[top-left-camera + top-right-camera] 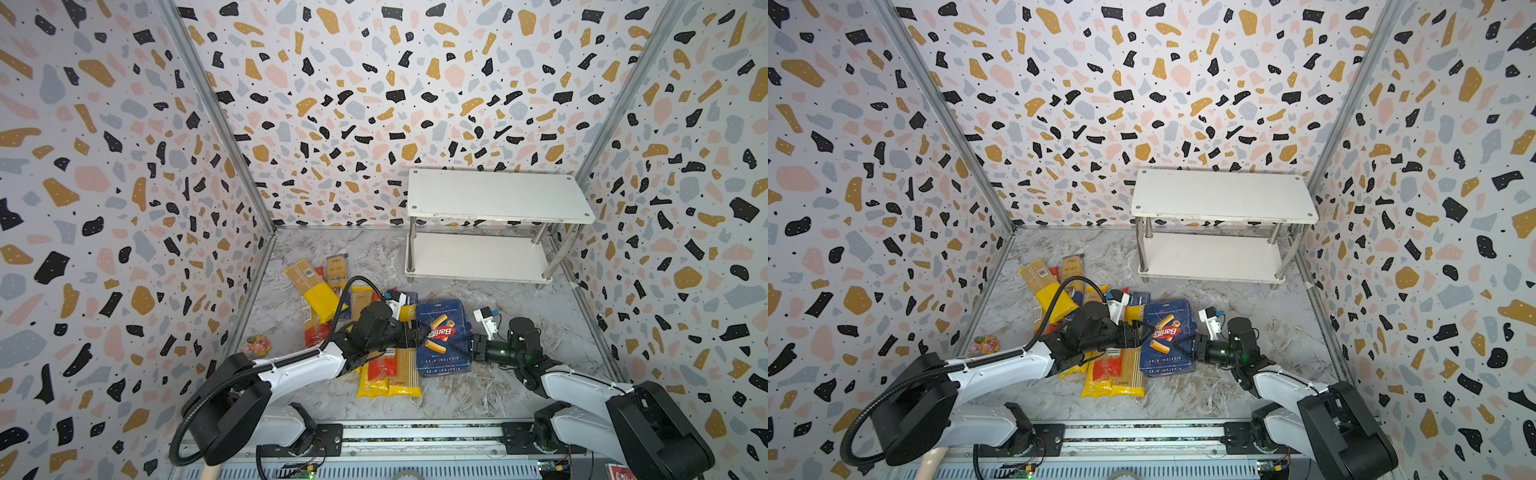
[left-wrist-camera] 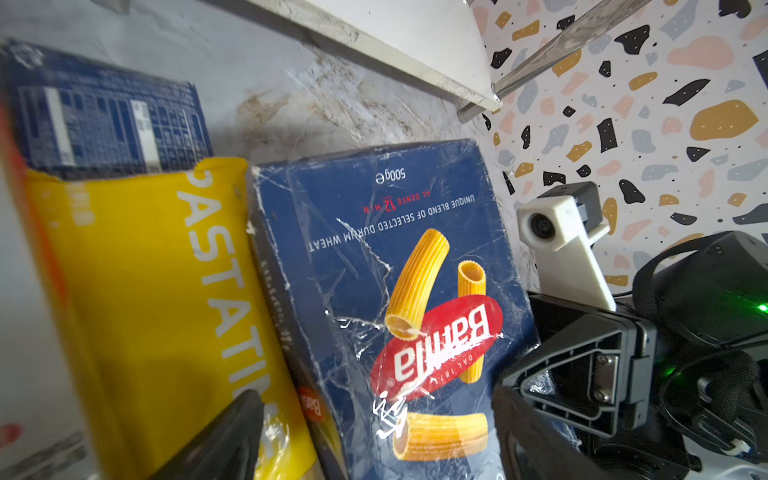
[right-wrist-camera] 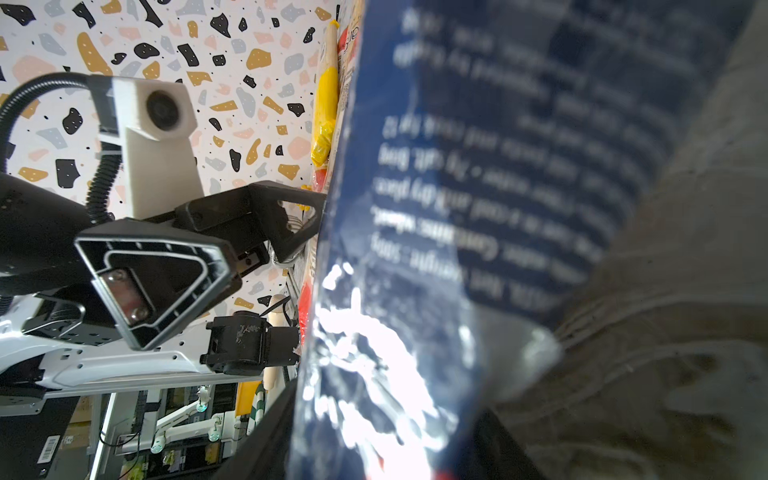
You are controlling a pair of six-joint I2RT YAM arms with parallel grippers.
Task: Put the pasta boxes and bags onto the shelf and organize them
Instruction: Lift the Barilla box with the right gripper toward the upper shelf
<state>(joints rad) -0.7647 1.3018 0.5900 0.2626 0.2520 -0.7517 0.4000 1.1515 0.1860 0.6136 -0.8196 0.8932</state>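
The wide blue Barilla pasta box [image 1: 442, 332] [image 1: 1167, 332] [image 2: 415, 291] lies mid-table, raised along its right side. My right gripper [image 1: 467, 347] [image 1: 1190, 345] [image 3: 382, 449] is shut on that right edge, one finger on each face. At the box's left edge my left gripper [image 1: 417, 334] [image 1: 1140, 332] [image 2: 374, 436] stands open, its jaws wide apart and not pressing it. Yellow spaghetti bags [image 1: 386, 374] [image 2: 158, 291] lie piled to the left, more of them further back [image 1: 311, 286]. The long narrow blue box [image 2: 108, 116] lies behind them. The white two-tier shelf [image 1: 498, 195] [image 1: 1223, 195] stands bare at the back right.
A small pink and yellow toy [image 1: 257, 345] lies by the left wall. Terrazzo-patterned walls close in three sides. The arms' mounting rail [image 1: 415, 432] runs along the front edge. Marble tabletop [image 1: 519, 307] shows between the box and the shelf.
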